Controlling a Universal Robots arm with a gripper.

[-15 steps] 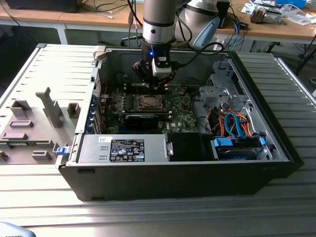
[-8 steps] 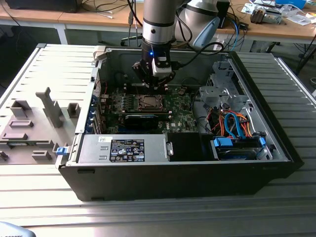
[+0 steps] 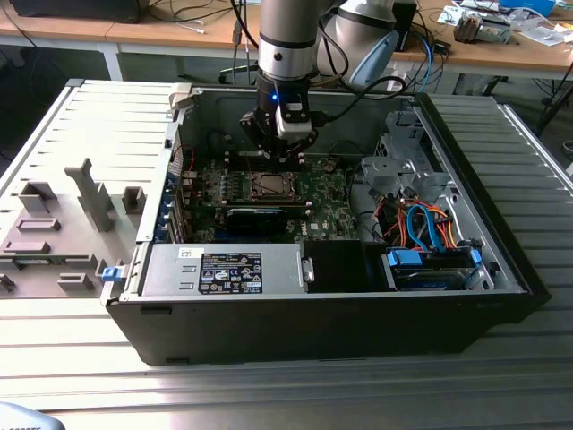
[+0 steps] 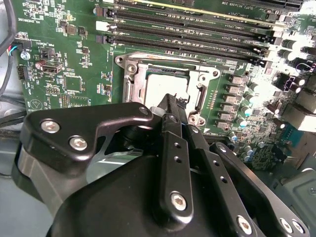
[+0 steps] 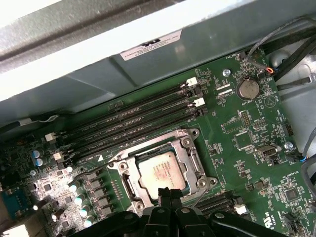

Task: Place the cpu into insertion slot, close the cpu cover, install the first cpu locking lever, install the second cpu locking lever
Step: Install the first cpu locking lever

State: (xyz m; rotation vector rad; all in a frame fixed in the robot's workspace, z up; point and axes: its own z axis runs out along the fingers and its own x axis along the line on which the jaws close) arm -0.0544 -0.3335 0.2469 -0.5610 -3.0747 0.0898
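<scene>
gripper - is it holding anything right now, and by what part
Nothing is held. The gripper has its fingers pressed together with nothing between them, tips just above the edge of the cpu cover, and the cpu lies in the insertion slot.

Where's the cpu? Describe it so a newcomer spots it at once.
Inside the open computer case, find the green motherboard. Beside the long black memory slots sits a silvery metal frame; the cpu lies inside it, below the gripper. It is the board's one flat, dull grey metal square.

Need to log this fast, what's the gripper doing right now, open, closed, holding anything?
Gripper: closed, holding nothing, fingers together just above the edge of the cpu, which sits in the insertion slot under the closed cpu cover.
</scene>
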